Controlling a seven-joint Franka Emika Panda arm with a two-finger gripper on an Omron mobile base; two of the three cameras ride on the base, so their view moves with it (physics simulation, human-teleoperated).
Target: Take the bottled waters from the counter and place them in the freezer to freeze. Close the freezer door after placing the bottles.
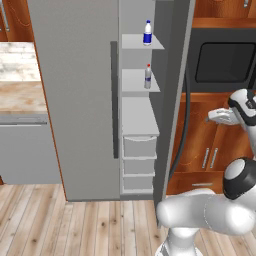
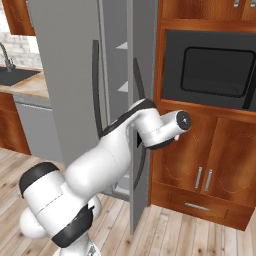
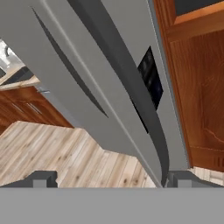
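Bottled waters stand on freezer shelves; gripper spread wide, seemingly empty.

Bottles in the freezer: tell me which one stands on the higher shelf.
The blue-capped bottle with the blue label stands on the upper shelf; the red-capped bottle stands one shelf below.

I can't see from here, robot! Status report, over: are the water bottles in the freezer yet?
Gripper open, holding nothing. Both bottles in: blue-capped bottle upper shelf, red-capped bottle shelf below. Open door not yet closed, its handle just ahead.
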